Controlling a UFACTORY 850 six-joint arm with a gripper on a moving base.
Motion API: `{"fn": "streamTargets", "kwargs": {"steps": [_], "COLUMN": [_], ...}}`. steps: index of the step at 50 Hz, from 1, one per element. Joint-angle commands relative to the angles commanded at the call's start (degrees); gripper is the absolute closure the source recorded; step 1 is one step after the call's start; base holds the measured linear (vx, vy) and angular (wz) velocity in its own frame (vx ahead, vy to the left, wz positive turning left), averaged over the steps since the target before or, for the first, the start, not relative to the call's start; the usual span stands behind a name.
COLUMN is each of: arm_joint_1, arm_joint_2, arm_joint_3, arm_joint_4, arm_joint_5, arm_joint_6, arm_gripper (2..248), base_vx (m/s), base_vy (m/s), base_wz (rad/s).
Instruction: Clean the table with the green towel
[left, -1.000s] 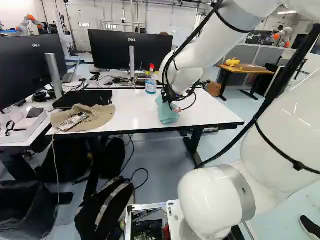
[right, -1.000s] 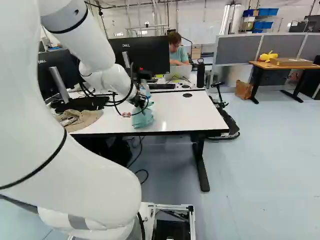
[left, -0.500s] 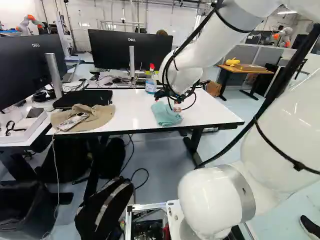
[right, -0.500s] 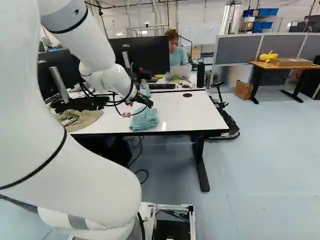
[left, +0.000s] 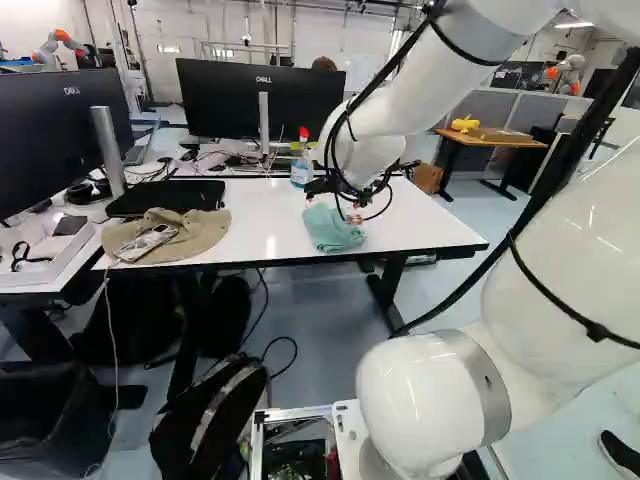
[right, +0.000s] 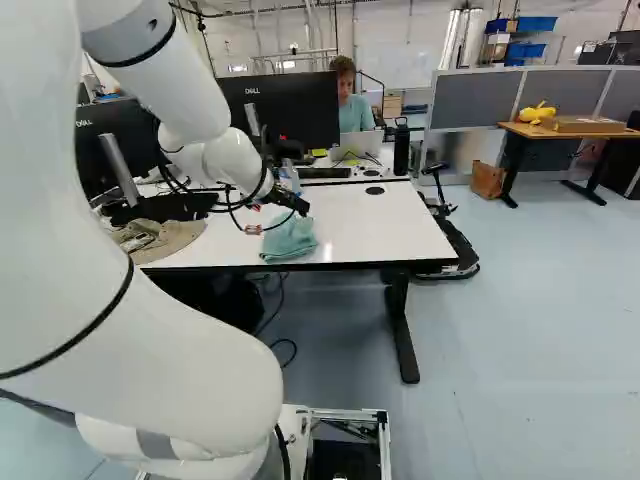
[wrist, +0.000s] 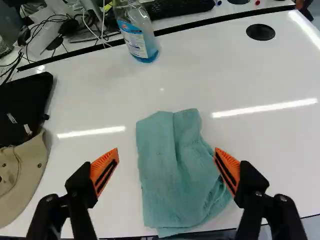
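1. Wrist view: gripper (wrist: 166, 152) spread wide, pinching nothing. Fingers (wrist: 104, 171) stand well apart, with the towel (wrist: 172, 180) below and between them in view.
2. Towel is bunched in loose folds on the table (wrist: 90, 110), just left of centre in the right base view, near the front edge. In the left base view it sits right of the middle, under the wrist.
3. Changed: a second ago the towel was bunched upright at the gripper. Half a second ago it was already down and let go; it matches that now. Base and arm (left: 380, 110) look put.
4. Meaning: no wiping at this instant. Could be a regrasp between strokes or the end of the job; can't tell which. If wiping goes on, next is likely lower, close on a thick fold, press lightly, sweep.
5. Further out: spray bottle (wrist: 137, 32) upright beyond the towel, upper middle of the left base view. Tan cap (left: 190, 235) and black case (left: 165, 197) sit left of the middle there.
6. Risks: a shallow pinch slips off the folds; a long stroke knocks the bottle or snags the cap; pulling too near drops the towel over the edge.
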Motion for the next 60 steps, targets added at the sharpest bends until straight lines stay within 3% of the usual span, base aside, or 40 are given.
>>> {"fn": "streamTargets", "kwargs": {"steps": [12,32,60], "arm_joint_1": [0.2,2.3,2.0], "arm_joint_2": [0.0,-0.3,0.0], "arm_joint_3": [0.0,-0.3,0.9], "arm_joint_4": [0.0,0.0,-0.5], "arm_joint_5": [0.0,0.0,2.0], "arm_joint_6": [0.0,0.0,0.0], "arm_gripper": [3,3,3], "base_vx": [0.000,0.000,0.000], "base_vy": [0.000,0.000,0.000], "base_wz": [0.000,0.000,0.000]}}
